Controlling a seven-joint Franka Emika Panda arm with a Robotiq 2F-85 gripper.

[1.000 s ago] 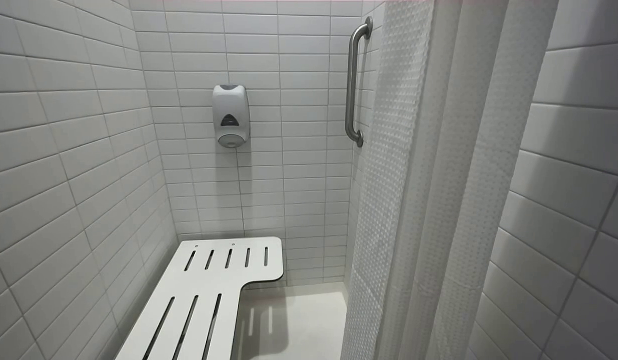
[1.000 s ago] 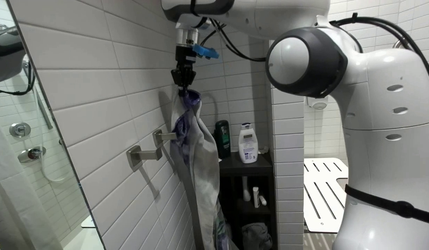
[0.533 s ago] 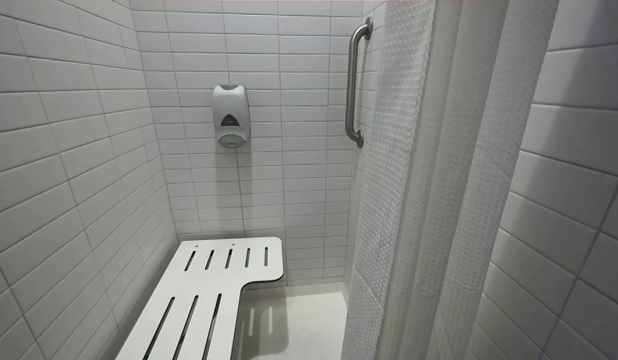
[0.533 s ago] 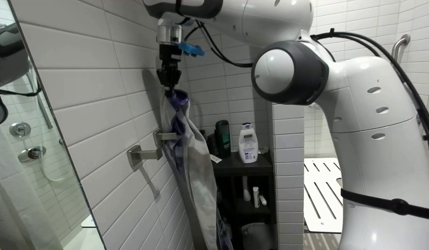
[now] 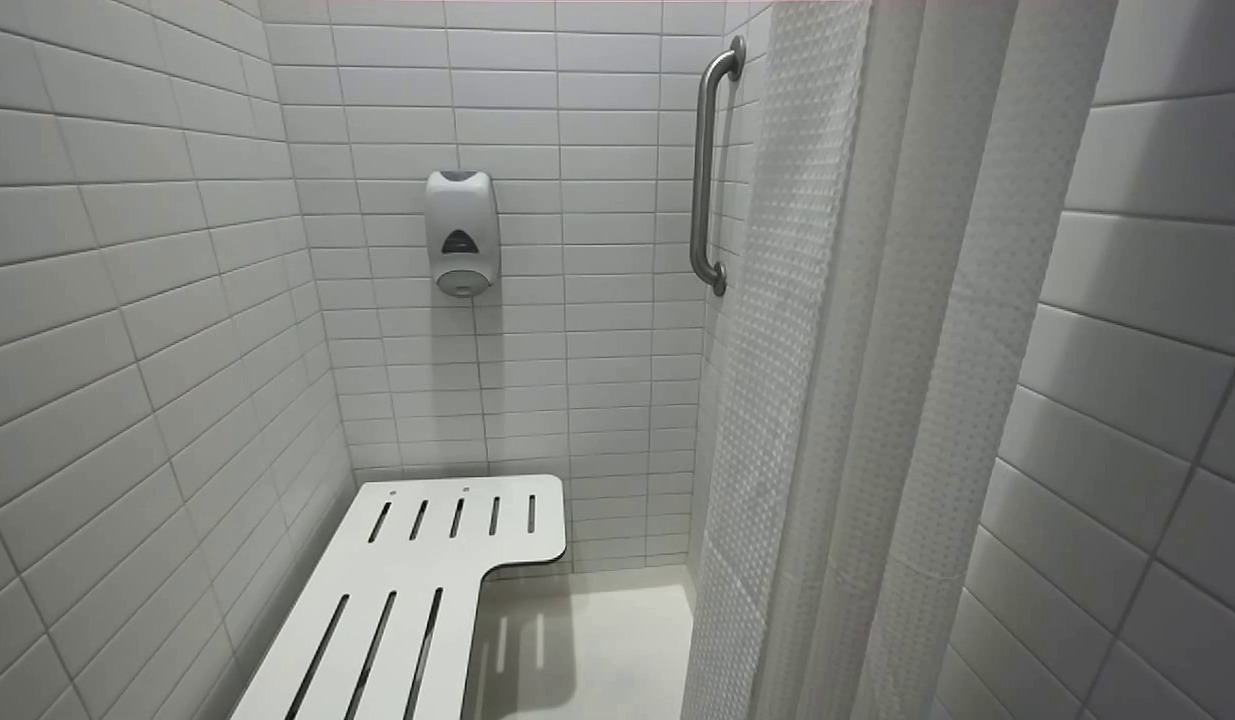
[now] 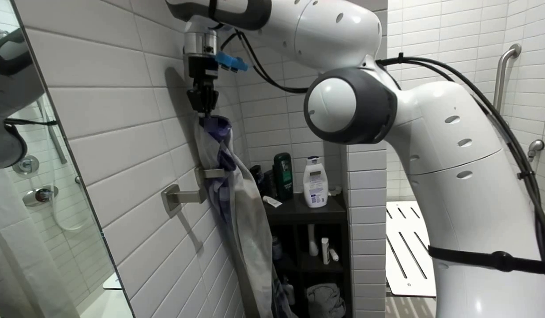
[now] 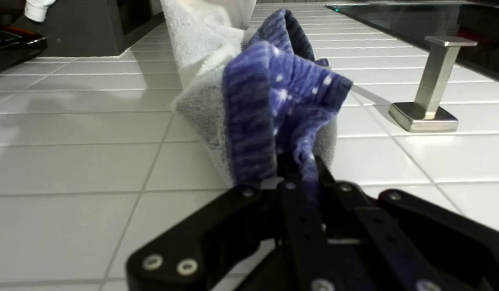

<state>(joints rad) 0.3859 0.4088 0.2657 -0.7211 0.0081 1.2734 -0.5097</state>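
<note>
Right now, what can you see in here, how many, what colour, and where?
Tiles: many, white, every view
Hooks: two, silver, on tiles
Mirror: one, reflective, near hooks
Towel: one, grey and purple, near hooks
Shelf: one, black, corner
Large bottles: two, white and green, shelf top
Containers: two or more, black, beside bottles
Small items: several, mostly white, on shelf
Cloth: one, grey, lower shelf
Bench: one, white, shower
Dispenser: one, grey, shower wall
Metal bars and fittings: several, silver, shower
Curtain: one, white, shower
Robot arm: one, white and grey, foreground
Cables: several, black, on arm
Gripper: one, black, shut on towel
</note>
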